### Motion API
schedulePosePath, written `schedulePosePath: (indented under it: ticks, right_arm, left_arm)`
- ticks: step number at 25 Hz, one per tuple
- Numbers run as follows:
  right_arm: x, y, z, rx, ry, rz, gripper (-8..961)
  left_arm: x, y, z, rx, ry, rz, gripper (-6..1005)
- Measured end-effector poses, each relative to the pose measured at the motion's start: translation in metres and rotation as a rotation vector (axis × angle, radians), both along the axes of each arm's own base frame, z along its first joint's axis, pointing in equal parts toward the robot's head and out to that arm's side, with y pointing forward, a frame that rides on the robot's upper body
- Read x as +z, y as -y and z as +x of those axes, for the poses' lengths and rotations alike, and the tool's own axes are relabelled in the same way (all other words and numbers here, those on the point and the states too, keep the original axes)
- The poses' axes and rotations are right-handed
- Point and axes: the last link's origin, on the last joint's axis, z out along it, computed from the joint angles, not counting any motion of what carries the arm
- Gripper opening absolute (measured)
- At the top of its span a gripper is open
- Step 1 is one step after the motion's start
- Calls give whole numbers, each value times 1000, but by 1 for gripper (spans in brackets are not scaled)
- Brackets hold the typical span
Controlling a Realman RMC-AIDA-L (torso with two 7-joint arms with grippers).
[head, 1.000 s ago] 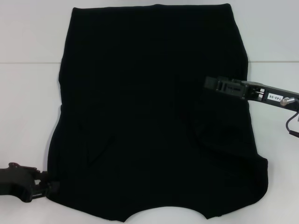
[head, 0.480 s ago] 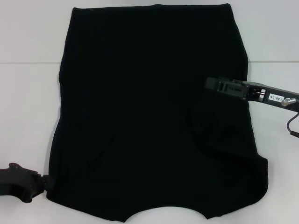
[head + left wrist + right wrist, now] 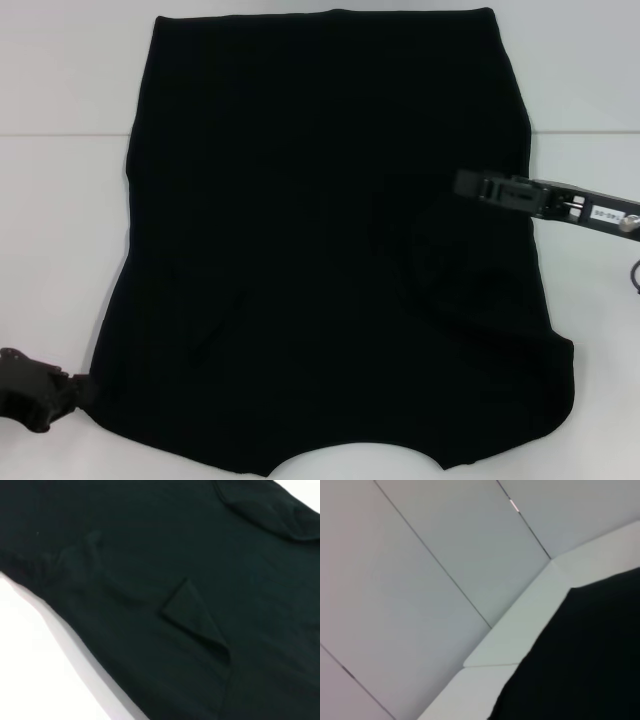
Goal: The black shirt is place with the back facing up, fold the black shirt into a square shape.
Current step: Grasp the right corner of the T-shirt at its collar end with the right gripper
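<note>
Head view showed the black shirt [image 3: 330,240] spread flat over most of the white table [image 3: 60,200], its straight hem running along the upper part of the frame and its curved neckline cut off by the bottom edge at centre. Black on black made the folds hard to read; only faint creases showed in the lower left and right of centre. The left gripper [image 3: 40,397] sat at the lower left corner of the frame, partly cut off by the edge, its tip meeting the shirt's lower left border, and its fingers were closed on the cloth. The right gripper [image 3: 478,185] reached in from the right edge at mid height, over the shirt's right side; its finger spacing could not be made out against the dark cloth. Bare table lay open to the left of the shirt and in the upper right. Left wrist view was filled by dark cloth [image 3: 190,580] with a small triangular tuck and a strip of table [image 3: 40,680] at lower left. Right wrist view caught a shirt corner [image 3: 580,670] at lower right, the table edge [image 3: 520,645] and a panelled wall [image 3: 420,555].
</note>
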Motion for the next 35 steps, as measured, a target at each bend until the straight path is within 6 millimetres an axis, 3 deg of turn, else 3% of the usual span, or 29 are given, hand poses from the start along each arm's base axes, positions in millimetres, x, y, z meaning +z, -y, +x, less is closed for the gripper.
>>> schedulePosePath:
  ticks: [19, 26, 35]
  right_arm:
    - [19, 57, 73, -207, 69, -159, 807]
    - [24, 63, 87, -268, 138, -234, 808]
    - [24, 64, 90, -289, 153, -247, 805]
  left_arm:
    - [1, -1, 2, 5, -7, -8, 32]
    - [0, -5, 6, -8, -3, -12, 32]
    - [0, -7, 8, -14, -3, -12, 32]
